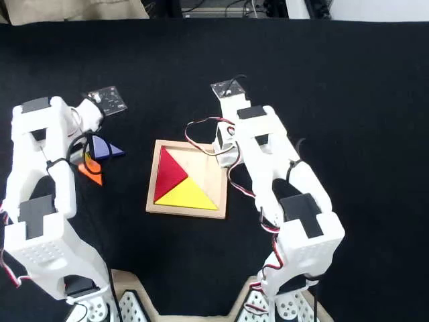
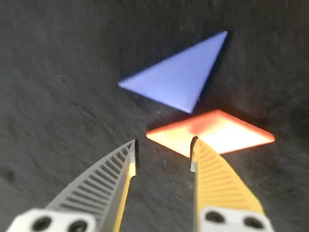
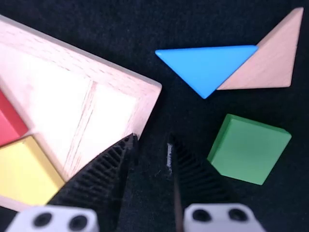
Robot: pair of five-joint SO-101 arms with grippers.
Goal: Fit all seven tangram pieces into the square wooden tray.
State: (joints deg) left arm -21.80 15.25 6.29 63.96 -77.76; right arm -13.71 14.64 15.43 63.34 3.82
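The square wooden tray (image 1: 219, 176) lies mid-table and holds a red triangle (image 1: 169, 173) and a yellow triangle (image 1: 188, 196). My right gripper (image 3: 149, 142) hangs open by a narrow gap at the tray's corner (image 3: 120, 84), one finger above its rim, nothing between its fingers. Just past that corner lie a blue triangle (image 3: 207, 65), a plain wooden triangle (image 3: 273, 63) and a green square (image 3: 248, 147). My left gripper (image 2: 163, 145) is open just short of an orange parallelogram (image 2: 217, 135). A purple triangle (image 2: 178, 77) lies right behind that piece. Both also show left of the tray, purple triangle (image 1: 104, 147) and orange piece (image 1: 90, 171).
The black cloth (image 1: 348, 100) covers the whole table, with free room at the right and along the back. The right arm (image 1: 281, 181) stretches along the tray's right side. Both arm bases stand at the front edge.
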